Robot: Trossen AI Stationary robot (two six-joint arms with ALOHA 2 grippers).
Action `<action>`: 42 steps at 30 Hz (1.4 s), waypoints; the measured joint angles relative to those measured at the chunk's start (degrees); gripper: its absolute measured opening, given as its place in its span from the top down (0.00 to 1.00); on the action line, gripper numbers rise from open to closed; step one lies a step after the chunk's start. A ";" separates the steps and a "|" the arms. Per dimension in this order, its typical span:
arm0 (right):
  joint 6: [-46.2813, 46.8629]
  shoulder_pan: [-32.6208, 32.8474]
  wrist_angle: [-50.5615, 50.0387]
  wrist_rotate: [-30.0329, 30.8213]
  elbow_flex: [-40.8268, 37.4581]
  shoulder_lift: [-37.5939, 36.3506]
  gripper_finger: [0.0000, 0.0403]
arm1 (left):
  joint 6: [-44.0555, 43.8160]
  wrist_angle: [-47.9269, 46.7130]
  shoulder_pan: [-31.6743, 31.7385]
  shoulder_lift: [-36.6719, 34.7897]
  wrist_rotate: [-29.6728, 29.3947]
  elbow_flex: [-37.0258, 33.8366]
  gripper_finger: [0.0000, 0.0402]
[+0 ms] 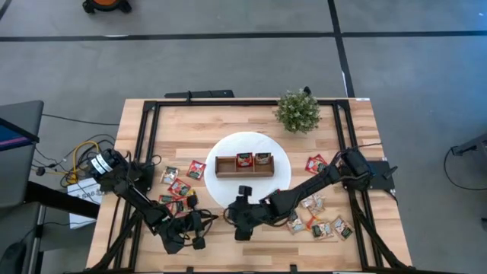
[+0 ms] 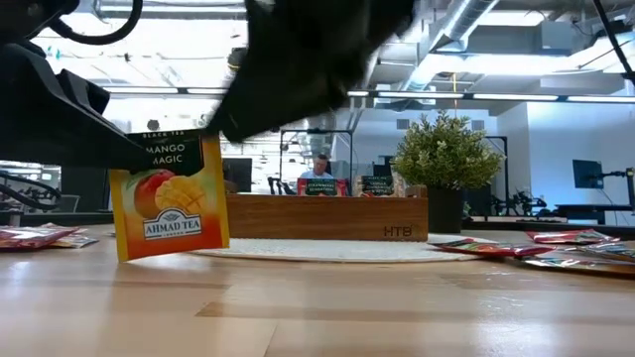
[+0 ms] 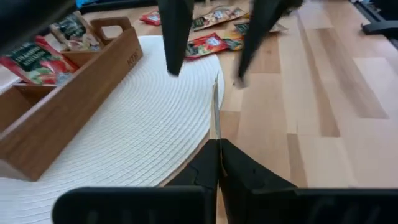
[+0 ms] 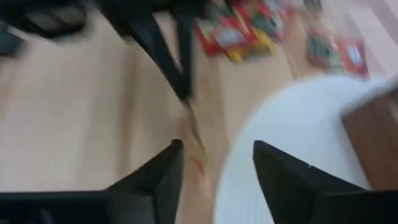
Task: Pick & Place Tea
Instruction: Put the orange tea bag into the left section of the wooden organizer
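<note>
left hand (image 3: 217, 163) pinching yellow-orange paper mango tea sachet (image 2: 169, 198) upright, edge-on | right hand (image 4: 214, 162) wide, facing it, just beside | near white woven disc (image 3: 143, 130)

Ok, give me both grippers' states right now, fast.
Left gripper: fingers shut on a yellow-orange tea sachet, held upright by the white mat.
Right gripper: fingers open, empty, facing the sachet.

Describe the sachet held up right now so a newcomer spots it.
Start at the white woven mat mid-table and go to its near edge, by the left gripper. Its jaws pinch a yellow-orange Ahmad Tea mango sachet upright on edge. It is the only sachet standing; the others lie flat or sit in the wooden box.
</note>
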 joint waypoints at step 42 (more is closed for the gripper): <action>-18.45 -17.27 -11.23 -3.76 5.20 -6.70 1.00 | -19.34 -22.57 -7.81 -9.16 0.59 0.02 0.62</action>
